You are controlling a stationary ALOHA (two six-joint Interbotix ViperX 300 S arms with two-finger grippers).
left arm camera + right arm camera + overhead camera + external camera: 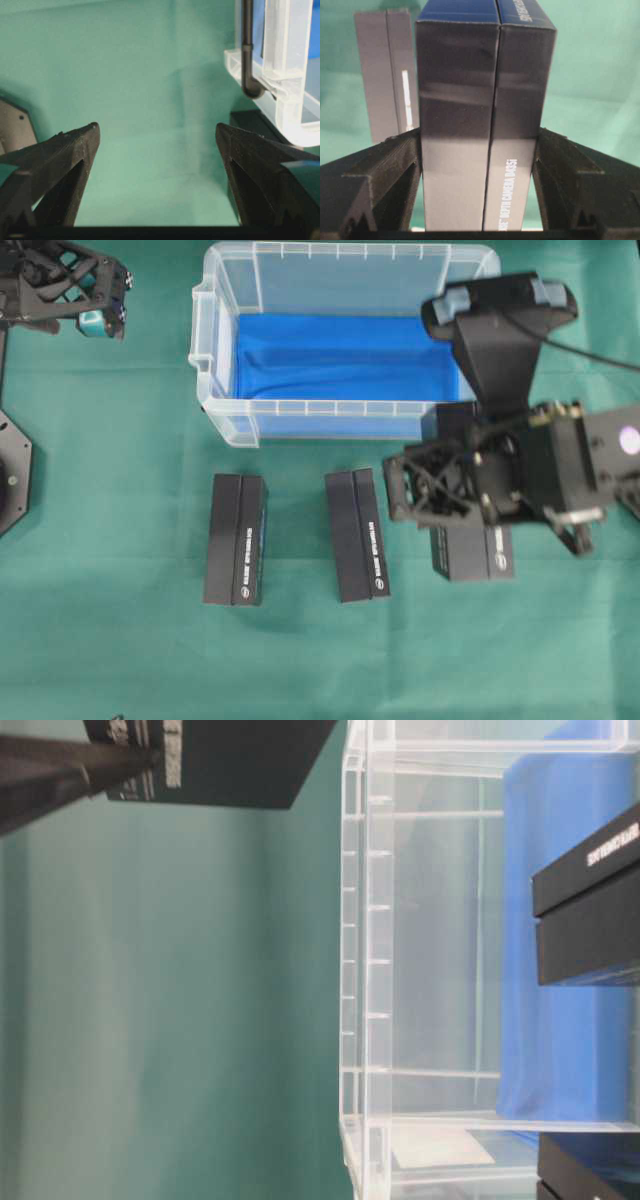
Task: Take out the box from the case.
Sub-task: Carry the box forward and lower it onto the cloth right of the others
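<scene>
The case (330,420) is a clear bin at the back, and only its blue cloth (340,355) shows inside. Its right end is hidden by my right arm. My right gripper (479,132) is shut on a black box (470,100), with both fingers pressed against its long sides. From overhead this box (472,558) is in front of the case's right corner. It looks larger than its neighbours, so it appears raised off the cloth. My left gripper (156,127) is open and holds nothing. It hovers over green cloth at the far left (100,310), beside the case's corner (282,75).
Two more black boxes (235,540) (357,535) lie side by side on the green cloth in front of the case. The left arm's black base plate (10,470) sits at the left edge. Green cloth covers the whole table.
</scene>
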